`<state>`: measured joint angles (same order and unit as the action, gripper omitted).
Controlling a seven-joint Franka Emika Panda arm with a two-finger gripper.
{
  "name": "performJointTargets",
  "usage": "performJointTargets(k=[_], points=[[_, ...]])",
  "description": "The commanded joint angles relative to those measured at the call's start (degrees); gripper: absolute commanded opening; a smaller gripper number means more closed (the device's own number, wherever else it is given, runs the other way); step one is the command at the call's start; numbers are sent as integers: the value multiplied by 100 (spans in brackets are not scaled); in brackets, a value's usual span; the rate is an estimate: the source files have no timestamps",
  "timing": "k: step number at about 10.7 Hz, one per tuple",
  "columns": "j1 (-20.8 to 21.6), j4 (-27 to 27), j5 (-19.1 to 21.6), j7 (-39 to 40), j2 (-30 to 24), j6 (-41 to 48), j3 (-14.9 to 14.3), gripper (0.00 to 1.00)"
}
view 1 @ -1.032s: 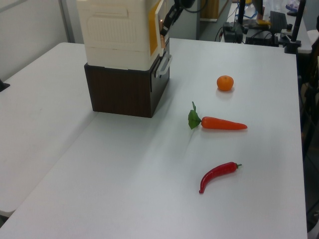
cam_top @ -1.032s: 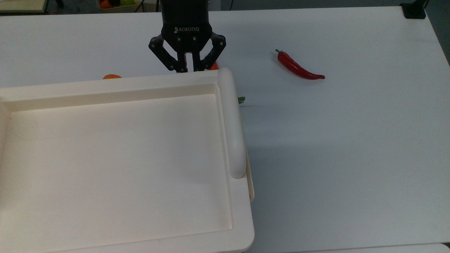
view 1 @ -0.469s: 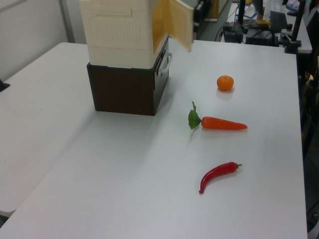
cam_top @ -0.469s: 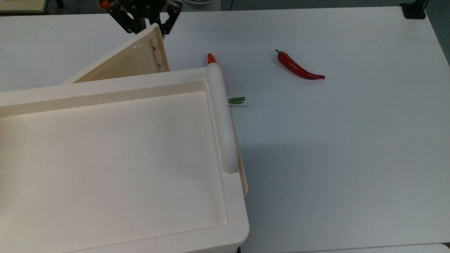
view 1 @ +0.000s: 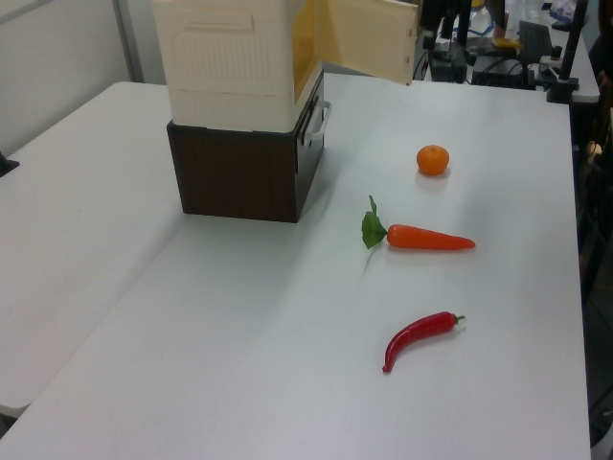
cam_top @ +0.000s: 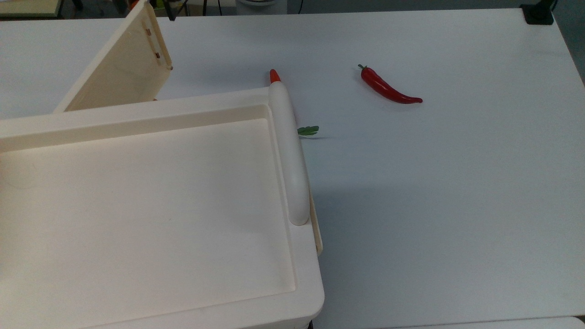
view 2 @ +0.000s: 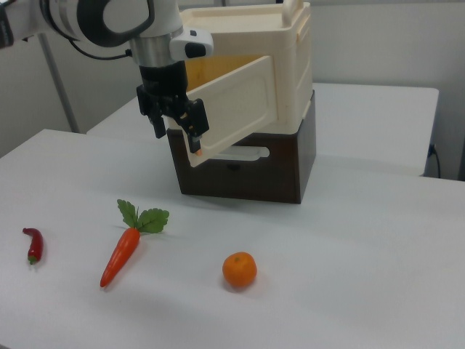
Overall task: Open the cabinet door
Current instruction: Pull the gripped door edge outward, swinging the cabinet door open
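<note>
- Where the cabinet door (view 2: 231, 113) swings out from the cabinet (view 2: 280, 80), it stands wide open, hinged at one side, with its free edge out over the bench (view 2: 349, 262) in the right view.
- Seen in the top view, the cabinet door (cam_top: 119, 68) angles away from the cabinet's upper edge up and to the right, its inner face showing a few small dark marks near the free edge.
- From the left view, the cabinet door (view 1: 369, 38) juts to the left view's right, and the orange-lit inside of the cabinet (view 1: 230, 57) shows behind it.
- Only the top view gives the recessed top of the cabinet (cam_top: 151, 196) and the long bar handle (cam_top: 289, 151) along its right edge.
- Both side views show the dark brown base (view 2: 247, 171) under the cabinet, with a pale drawer pull on its front.
- At the door's free edge in the right view, the claw (view 2: 190, 132) has its black fingers open at the panel, near the lower corner.
- On the bench in the right view lie a carrot (view 2: 123, 251) with green leaves, an orange (view 2: 239, 270) and a red chilli (view 2: 33, 243), well apart from one another.
- Half hidden by the bar handle in the top view, the carrot (cam_top: 274, 75) shows just its tip and some green leaf, and the red chilli (cam_top: 388, 90) lies clear to the right.
</note>
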<state>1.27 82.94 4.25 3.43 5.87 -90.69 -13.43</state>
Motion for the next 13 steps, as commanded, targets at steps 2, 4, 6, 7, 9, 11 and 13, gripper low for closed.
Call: performJointTargets(k=[2, 4, 6, 7, 9, 11, 13], points=[[-636, 451, -144, -9, -684, 447, 560, 100], [-654, 451, -276, -568, -675, 430, 885, 100], [-550, 460, -232, -607, -605, 369, 939, 100], [-523, 460, -206, -607, -587, 351, 939, 100], [-523, 399, -197, -572, -526, 342, 913, 100], [-523, 346, -241, -650, -464, 228, 878, 100], [-523, 337, -250, -651, -455, 228, 869, 100]])
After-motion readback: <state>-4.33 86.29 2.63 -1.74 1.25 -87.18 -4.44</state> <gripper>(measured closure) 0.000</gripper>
